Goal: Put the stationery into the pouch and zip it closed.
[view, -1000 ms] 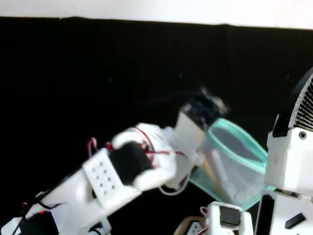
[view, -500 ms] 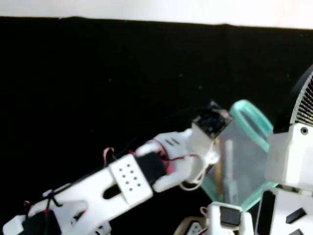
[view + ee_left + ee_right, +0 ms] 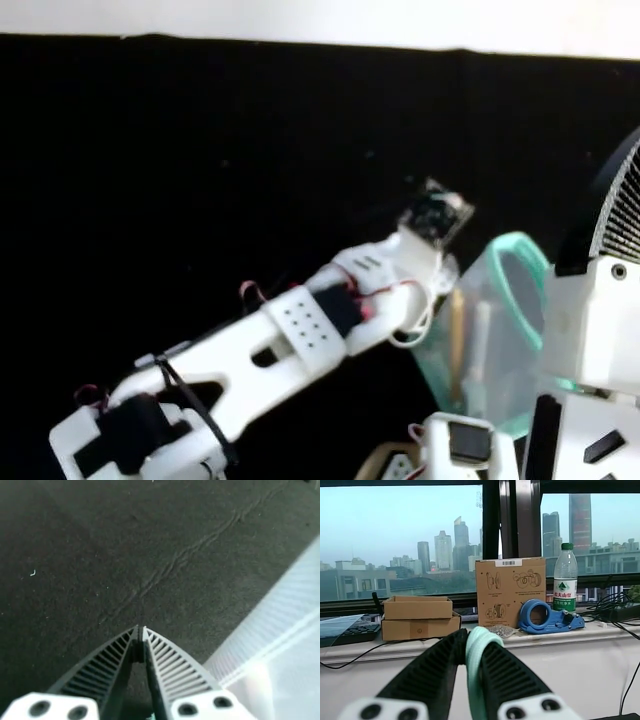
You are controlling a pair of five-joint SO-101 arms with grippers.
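Pinching the pouch [image 3: 474, 690] by its green rim in my right pincer [image 3: 474, 639], I hold it with the pens [image 3: 457, 335] inside, while my left pincer [image 3: 139, 630] is shut tight over the black table [image 3: 100, 540] just beside it.

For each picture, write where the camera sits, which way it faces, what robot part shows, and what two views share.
High view: fixed above, looking down on the black cloth table; white left arm extends toward the translucent mint-edged pouch.
Left wrist view: on that arm, facing down at the cloth; left arm's jaws shut.
Right wrist view: on the right arm, facing level toward a city window; right arm's jaws shut on the pouch's mint edge.
Shared: cloth and pouch, in high and left wrist views.
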